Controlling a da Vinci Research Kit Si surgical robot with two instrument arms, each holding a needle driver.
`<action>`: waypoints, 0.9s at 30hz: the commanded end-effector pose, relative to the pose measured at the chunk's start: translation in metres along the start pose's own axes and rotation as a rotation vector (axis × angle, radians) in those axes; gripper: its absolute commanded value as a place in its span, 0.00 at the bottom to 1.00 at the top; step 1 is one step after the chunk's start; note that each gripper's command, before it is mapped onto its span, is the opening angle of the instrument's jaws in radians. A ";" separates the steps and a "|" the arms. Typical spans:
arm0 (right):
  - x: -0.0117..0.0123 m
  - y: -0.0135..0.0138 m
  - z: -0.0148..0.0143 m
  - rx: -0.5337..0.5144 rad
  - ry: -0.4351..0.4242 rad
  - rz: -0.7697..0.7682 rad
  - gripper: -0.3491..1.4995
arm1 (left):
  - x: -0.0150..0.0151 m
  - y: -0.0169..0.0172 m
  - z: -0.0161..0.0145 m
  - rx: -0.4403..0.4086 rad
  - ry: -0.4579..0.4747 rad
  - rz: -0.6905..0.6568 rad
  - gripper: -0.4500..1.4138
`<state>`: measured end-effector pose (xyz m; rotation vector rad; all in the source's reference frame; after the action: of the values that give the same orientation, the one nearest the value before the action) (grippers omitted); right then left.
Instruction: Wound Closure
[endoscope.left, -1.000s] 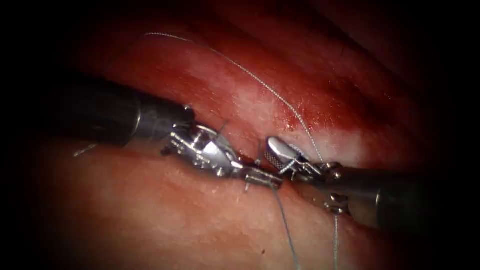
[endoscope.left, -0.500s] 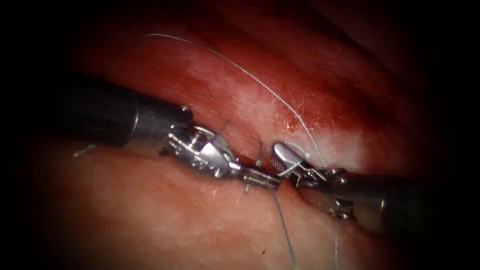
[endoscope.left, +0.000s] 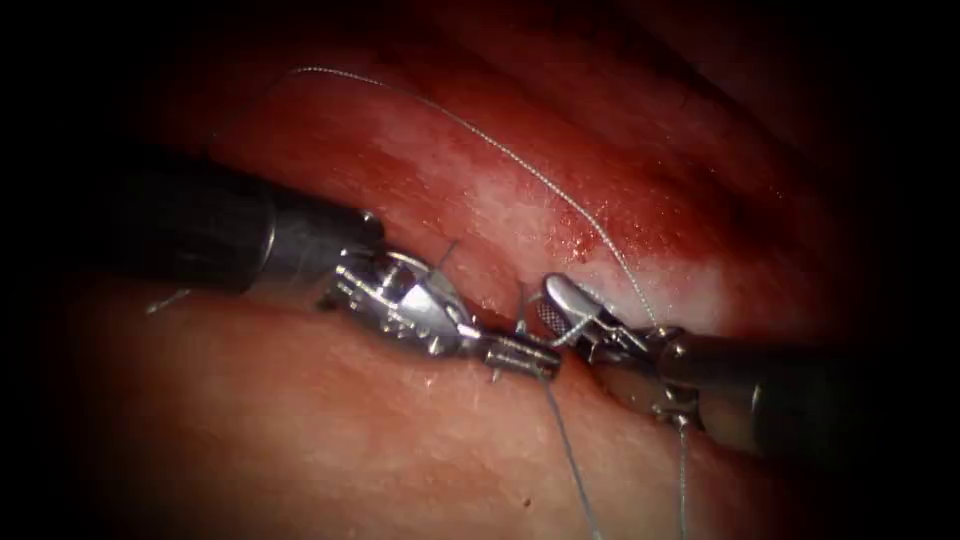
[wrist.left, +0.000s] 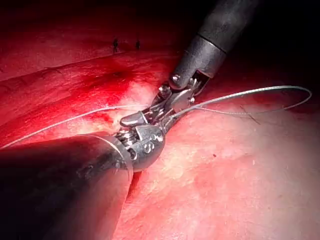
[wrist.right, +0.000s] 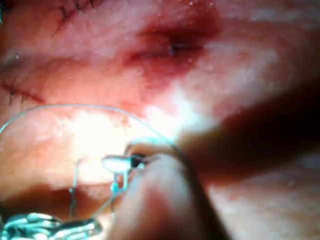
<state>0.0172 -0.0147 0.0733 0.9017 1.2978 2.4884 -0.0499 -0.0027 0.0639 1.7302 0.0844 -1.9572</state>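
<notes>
The cut (endoscope.left: 480, 305) runs across the tissue (endoscope.left: 330, 440) between both tools. My left tool (endoscope.left: 522, 356) reaches in from the left, jaws shut on a thread. One bit of suture thread stands up above the jaws and another pokes out below at the cut's near lip. Thread (endoscope.left: 570, 460) trails down from these jaws. My right tool (endoscope.left: 558, 318) faces them from the right, open, with a strand lying across its jaws. In the left wrist view the left tool (wrist.left: 134, 120) meets the right tool (wrist.left: 167, 102).
A long thread (endoscope.left: 500, 150) arcs over the red-stained far side of the tissue to the right tool's wrist; another strand (endoscope.left: 682, 480) hangs below it. Short cut thread ends (endoscope.left: 445, 255) stick up near the left tool. The thread loop (wrist.left: 295, 95) is around the right tool's jaws.
The right tool has shifted slightly to the right and its wrist has turned a little. The left tool has stayed put with the thread.
</notes>
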 end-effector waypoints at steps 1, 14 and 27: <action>-0.0006 0.0009 0.0011 0.001 -0.003 0.000 0.71 | -0.0003 0.0002 0.0006 -0.001 0.002 0.000 0.00; -0.0007 0.0005 0.0022 0.001 0.006 -0.022 0.56 | -0.0003 0.0002 0.0005 -0.002 0.003 0.000 0.00; -0.0016 -0.0017 0.0015 -0.021 -0.034 -0.261 0.00 | -0.0006 0.0008 -0.0022 0.005 -0.007 -0.010 0.00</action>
<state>0.0182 -0.0128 0.0714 0.6890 1.2891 2.2505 -0.0466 -0.0018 0.0637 1.7275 0.0822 -1.9774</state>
